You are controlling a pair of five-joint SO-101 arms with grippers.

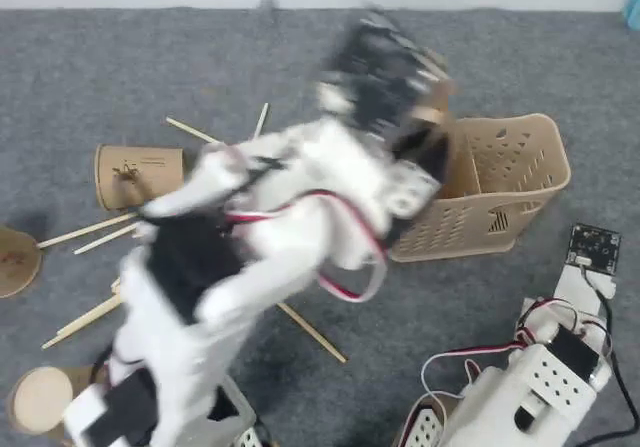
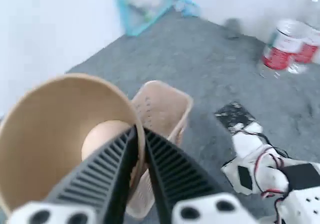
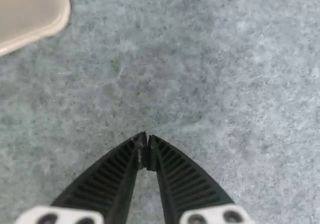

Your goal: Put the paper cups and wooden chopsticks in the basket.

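Left pincer [image 2: 139, 130] clamped on paper cup [image 2: 55, 134] rim, near basket [image 2: 165, 108]; early release risks cup striking basket wall, falling to tabletop [image 3: 225, 58]; right pincer [image 3: 145, 151] closed, empty.

Can't resolve left tool [image 1: 385, 62] from above, too blurred. Covers part of basket [image 1: 530, 202] & chopstick [image 1: 315, 335]. Clips paper cup [image 1: 15, 260] at high view's left edge. Also crops held cup [image 2: 50, 134] in left wrist view.

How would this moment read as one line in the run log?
left gripper: shut on paper cup, near basket | right gripper: shut, empty, over carpet | on carpet: more cups, chopsticks
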